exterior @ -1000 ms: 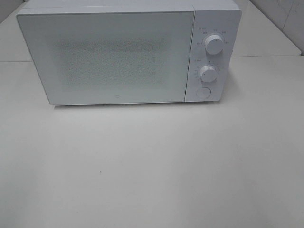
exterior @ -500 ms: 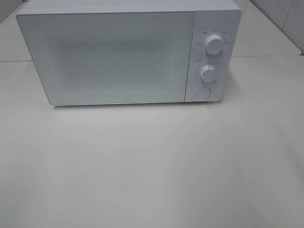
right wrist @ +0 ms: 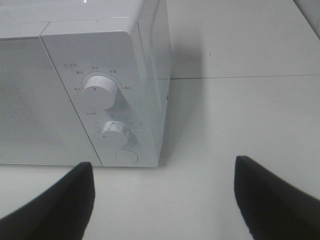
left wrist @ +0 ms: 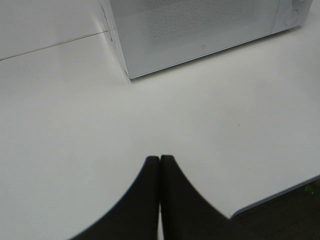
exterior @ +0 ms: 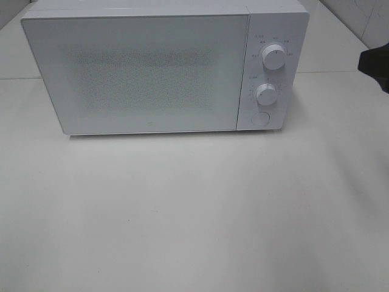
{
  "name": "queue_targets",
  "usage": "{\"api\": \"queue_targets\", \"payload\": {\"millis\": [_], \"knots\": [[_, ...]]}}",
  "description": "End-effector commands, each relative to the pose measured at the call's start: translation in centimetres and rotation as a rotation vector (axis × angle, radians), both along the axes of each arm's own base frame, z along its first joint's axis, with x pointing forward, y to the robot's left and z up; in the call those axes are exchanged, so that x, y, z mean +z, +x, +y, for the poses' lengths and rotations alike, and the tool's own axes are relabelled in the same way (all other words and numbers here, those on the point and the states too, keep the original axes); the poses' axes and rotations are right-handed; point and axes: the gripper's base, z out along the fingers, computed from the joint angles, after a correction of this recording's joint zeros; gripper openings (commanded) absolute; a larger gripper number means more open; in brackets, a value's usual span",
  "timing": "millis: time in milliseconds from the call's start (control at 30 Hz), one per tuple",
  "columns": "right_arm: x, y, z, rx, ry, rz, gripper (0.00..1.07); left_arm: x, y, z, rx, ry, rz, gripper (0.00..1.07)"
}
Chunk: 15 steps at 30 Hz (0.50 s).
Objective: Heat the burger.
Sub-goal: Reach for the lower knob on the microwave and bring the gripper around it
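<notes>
Newly at the high view's right edge, right gripper (right wrist: 162, 165), jaws spread, near the microwave (exterior: 152, 73); left gripper (left wrist: 160, 160) closed.

Here's the left tool (left wrist: 160, 158): two matte black fingers (left wrist: 142, 205), smooth, narrow rounded tips, flaring in a curve toward the base. The right tool (right wrist: 162, 162) is the same plain black, with blunt wedge fingers (right wrist: 272, 197). From high, the right arm (exterior: 377, 66) shows only as a dark angular block.
</notes>
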Motion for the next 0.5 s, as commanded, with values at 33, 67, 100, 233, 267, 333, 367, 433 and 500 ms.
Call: {"api": "queue_targets", "payload": {"millis": [33,67,100,233,267,333,367,433,500], "knots": [[-1.1,2.4,0.3,-0.008,0.002,-0.029,0.73,0.0,0.0,0.0,0.001,-0.011,-0.02,0.0],[-1.9,3.4,0.5,-0.008,-0.002,-0.028,0.73,0.0,0.0,0.0,0.001,-0.011,-0.02,0.0],[-1.9,3.4,0.5,-0.008,-0.002,-0.028,0.73,0.0,0.0,0.0,0.001,-0.011,-0.02,0.0],[-3.5,5.3,0.8,-0.011,0.0,-0.048,0.73,0.0,0.0,0.0,0.001,-0.011,-0.02,0.0],[-3.8,5.7,0.9,-0.011,0.003,-0.06,0.73,0.0,0.0,0.0,0.001,-0.011,-0.02,0.0],[-4.3,6.3,1.0,-0.011,0.006,-0.082,0.73,0.0,0.0,0.0,0.001,-0.011,-0.02,0.0],[-4.7,7.0,1.1,-0.012,0.01,-0.118,0.73,0.0,0.0,0.0,0.001,-0.011,-0.02,0.0],[-4.9,7.3,1.1,-0.013,0.013,-0.136,0.73,0.0,0.0,0.0,0.001,-0.011,-0.02,0.0],[-5.2,7.7,1.3,-0.001,0.005,-0.157,0.73,0.0,0.0,0.0,0.001,-0.011,-0.02,0.0]]}}
